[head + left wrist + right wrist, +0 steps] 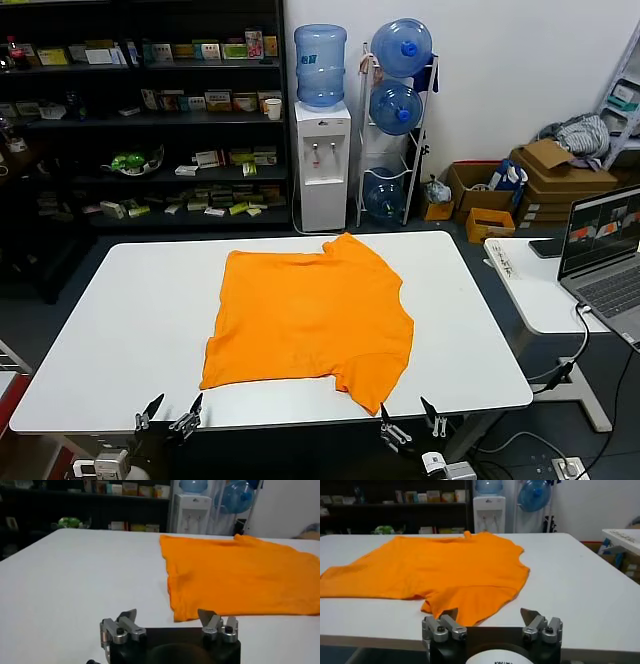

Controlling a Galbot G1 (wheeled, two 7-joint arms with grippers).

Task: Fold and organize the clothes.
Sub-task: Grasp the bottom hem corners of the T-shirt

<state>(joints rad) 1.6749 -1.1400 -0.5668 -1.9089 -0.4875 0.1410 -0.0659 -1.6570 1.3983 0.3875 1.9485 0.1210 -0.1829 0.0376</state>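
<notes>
The orange T-shirt (pixel 310 315) lies spread flat on the white table (pixel 120 330), plain side up, no lettering showing. One sleeve points to the far edge, the other to the near right edge. My left gripper (pixel 170 412) is open and empty at the table's near edge, short of the shirt's near left corner (pixel 182 614). My right gripper (pixel 410 415) is open and empty at the near edge, just in front of the near sleeve (pixel 470 602). The shirt also shows in the left wrist view (pixel 240 572).
A second white desk (pixel 535 290) with a laptop (pixel 605 250) stands to the right. Behind the table are dark shelves (pixel 150 130), a water dispenser (pixel 322 150), a bottle rack (pixel 398 110) and cardboard boxes (pixel 555 180) with a grey bundle.
</notes>
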